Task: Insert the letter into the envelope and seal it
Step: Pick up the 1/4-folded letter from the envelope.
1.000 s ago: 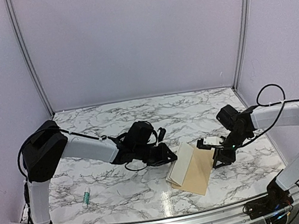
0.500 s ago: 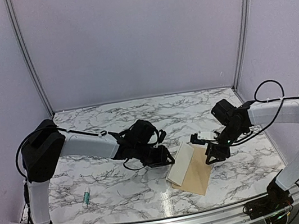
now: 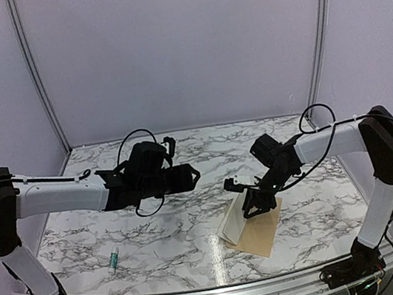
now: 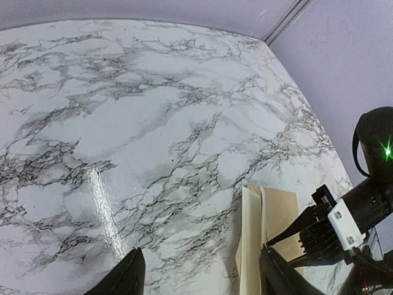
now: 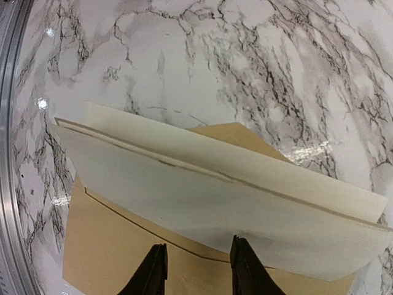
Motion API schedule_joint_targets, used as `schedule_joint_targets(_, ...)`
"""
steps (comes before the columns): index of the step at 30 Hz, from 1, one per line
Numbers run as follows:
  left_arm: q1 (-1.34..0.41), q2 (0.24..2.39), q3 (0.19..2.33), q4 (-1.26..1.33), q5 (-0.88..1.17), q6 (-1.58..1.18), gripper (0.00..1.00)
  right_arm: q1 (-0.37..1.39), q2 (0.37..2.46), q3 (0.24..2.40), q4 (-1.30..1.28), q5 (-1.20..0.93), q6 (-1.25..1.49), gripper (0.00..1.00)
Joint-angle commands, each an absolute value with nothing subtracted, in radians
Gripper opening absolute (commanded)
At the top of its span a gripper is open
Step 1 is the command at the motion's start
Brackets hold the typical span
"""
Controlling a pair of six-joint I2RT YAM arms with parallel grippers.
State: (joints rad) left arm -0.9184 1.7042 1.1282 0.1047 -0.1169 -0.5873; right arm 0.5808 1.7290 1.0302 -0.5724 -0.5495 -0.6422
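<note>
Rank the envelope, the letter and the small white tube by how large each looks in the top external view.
1. envelope: largest, although partly covered by the letter.
2. letter: somewhat smaller.
3. white tube: clearly the smallest.

envelope (image 5: pixel 123 258): letter (image 5: pixel 215 196) hides its upper part from me
left fingers (image 4: pixel 126 279): cut off at frame bottom
tube (image 3: pixel 113 260): too small for me to identify

letter (image 3: pixel 234 221) atop envelope (image 3: pixel 260 238), tube (image 3: pixel 113 260) well apart at left
</note>
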Motion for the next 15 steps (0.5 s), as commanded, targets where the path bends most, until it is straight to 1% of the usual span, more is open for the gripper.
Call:
schedule_joint_targets(1,-0.891,1.735,1.012,0.202,-0.013,-0.675,0.63,0.61,1.788,1.08,-0.522,-0.592,-0.61,0.3)
schedule_joint_targets(3,-0.91,1.747,1.002,0.205,-0.005,-0.691,0.62,0.627,1.815,1.074,-0.501,-0.567,-0.598,0.29)
schedule_joint_targets(8,-0.988,1.792,1.002,0.218,0.092,-0.738,0.65,0.658,1.872,1.062,-0.487,-0.533,-0.579,0.26)
schedule_joint_targets(15,-1.035,1.872,0.983,0.233,0.164,-0.903,0.64,0.659,1.877,1.045,-0.476,-0.504,-0.569,0.25)
